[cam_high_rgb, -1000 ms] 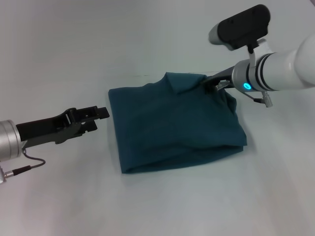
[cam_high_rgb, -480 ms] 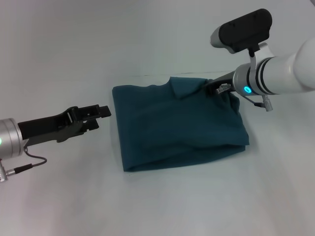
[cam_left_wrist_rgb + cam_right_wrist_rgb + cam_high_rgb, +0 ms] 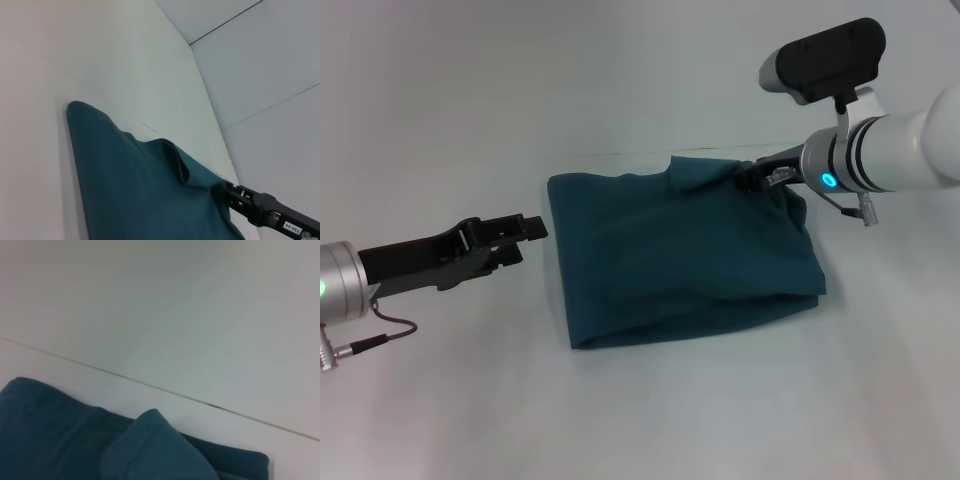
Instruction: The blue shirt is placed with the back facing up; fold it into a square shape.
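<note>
Teal-blue cotton shirt (image 3: 680, 255), already folded into a thick, roughly square bundle, lies mid-way across the pale matte surface (image 3: 620, 90). The right hand (image 3: 752, 178) is at the bundle's far right corner, its fingertips at a raised flap of cloth there; whether its jaws are fully closed or opening to let go cannot be told. The left hand (image 3: 525, 230) hovers just beside the bundle's left edge, apart from it, holding nothing, jaws open. Risk: if the right hand pulls away while still gripping, the flap may drag upper layers askew and spoil the square outline.
</note>
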Motion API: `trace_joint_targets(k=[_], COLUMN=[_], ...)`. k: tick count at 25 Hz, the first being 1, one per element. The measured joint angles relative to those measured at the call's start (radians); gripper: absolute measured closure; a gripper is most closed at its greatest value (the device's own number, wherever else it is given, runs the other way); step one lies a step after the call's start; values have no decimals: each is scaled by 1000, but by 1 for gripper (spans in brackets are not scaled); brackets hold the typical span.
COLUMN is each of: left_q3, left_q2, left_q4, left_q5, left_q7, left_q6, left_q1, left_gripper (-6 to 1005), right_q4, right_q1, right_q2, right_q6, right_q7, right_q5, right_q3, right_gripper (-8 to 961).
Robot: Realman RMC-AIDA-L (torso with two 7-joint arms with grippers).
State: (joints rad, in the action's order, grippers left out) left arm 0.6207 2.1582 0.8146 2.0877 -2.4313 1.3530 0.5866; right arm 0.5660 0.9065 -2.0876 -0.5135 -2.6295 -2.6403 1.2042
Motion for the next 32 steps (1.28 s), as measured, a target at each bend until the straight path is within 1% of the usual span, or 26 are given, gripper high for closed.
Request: trace_joint_targets(k=[5,11,16,19,22,25,27,29,32], left_q3=[0,0,0,-2,-4,-4,-4,-5,-6], left_q2=[0,2,2,2,2,1,0,-1,-3], left_q4=[0,0,0,0,0,0,0,0,2], left_q5=[0,0,0,0,0,0,0,0,0], left_q7=[0,0,0,0,0,0,-1,-1,-1], left_q6=[3,4,5,8,9,9,10,9,9], left_q1=[1,1,1,0,-1,-1,0,1,2], left_gripper=[353,352,352,352,352,353,353,353,352], right_q4=[-13,-28,-26,-26,-18,13,46,87,144], right_q1=[-1,-5,-18,-24,-36,-52,-65,-81,-106], right_q2=[3,19,32,47,70,96,107,113,122], right_q6=[18,20,14,13,-7,-68,-122,-187,-294], right_q7=[-20,-54,-70,-82,-105,-109,-103,-97,-69], right_q5=[0,-1,-1,-1,0,6,12,24,83], right_q3=[-6,-31,-58,-83,-133,-227,-279,-316,-341], right_gripper=[576,582,558,544,530,516,507,497,483])
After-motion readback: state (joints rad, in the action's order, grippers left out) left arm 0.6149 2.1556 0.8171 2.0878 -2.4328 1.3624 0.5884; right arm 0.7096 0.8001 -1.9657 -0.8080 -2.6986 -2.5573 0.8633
